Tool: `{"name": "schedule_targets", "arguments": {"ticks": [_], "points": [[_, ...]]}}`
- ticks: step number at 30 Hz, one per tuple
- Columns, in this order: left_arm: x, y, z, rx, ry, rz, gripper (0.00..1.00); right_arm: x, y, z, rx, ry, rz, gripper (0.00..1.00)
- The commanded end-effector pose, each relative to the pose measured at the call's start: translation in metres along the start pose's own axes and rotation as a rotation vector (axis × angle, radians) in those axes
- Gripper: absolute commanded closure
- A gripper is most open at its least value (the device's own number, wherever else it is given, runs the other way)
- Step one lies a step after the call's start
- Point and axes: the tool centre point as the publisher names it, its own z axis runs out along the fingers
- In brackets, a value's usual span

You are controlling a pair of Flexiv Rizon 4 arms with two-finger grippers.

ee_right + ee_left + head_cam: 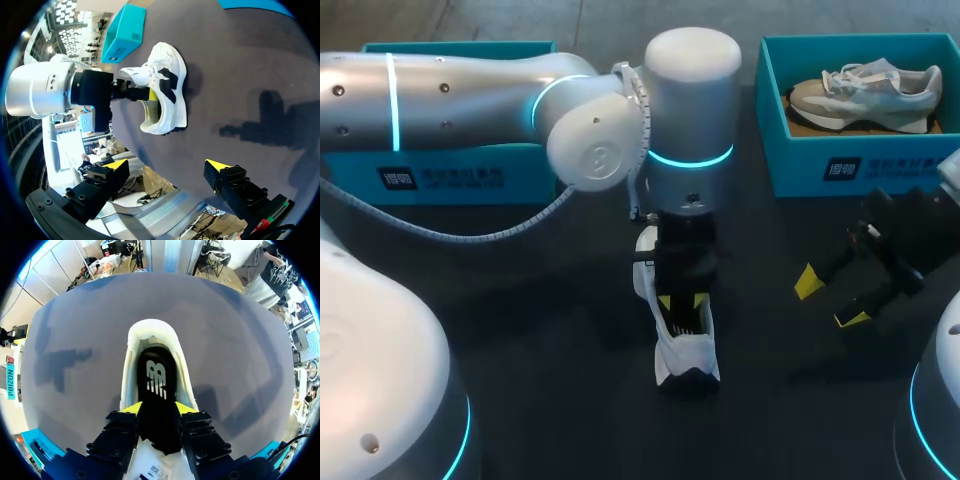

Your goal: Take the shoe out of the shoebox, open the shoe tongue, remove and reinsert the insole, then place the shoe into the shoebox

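Two grippers show from above; where is the white shoe against them? (first speaker)

It stands on the dark table in the middle, directly under the left gripper, whose yellow tips are down in its opening. The right gripper hangs well apart at the right, jaws spread wide and not closed on any object. Behind it a teal shoebox contains a grey shoe. A second teal box is behind the left arm. (second speaker)

And from the left wrist? (first speaker)

The black insole, with a white logo, lies inside the shoe and comes up between the fingers. Both tips press it from two sides, so the jaws grip the insole. The rounded white heel end is ahead of the gripper; the tongue, with a printed label, is under it. (second speaker)

From the right wrist? (first speaker)

Its own jaws stand open. The shoe, white with black patches, is well ahead of them, and the left gripper has its tips in the opening. (second speaker)
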Motion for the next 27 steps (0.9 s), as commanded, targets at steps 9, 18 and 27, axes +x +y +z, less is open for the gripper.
{"name": "schedule_targets", "arguments": {"ticks": [9, 18, 27], "points": [[0.008, 0.003, 0.003, 0.005, -0.002, -0.003, 0.5, 0.0, -0.001, 0.001, -0.002, -0.002, 0.001, 0.0], [0.011, 0.006, 0.0, 0.009, -0.01, 0.0, 0.11, 0.0, -0.001, 0.001, -0.002, -0.002, 0.001, 0.0], [0.013, 0.013, -0.003, 0.008, -0.027, -0.001, 0.0, 0.0, -0.001, 0.001, -0.002, -0.002, 0.001, 0.0]]}}
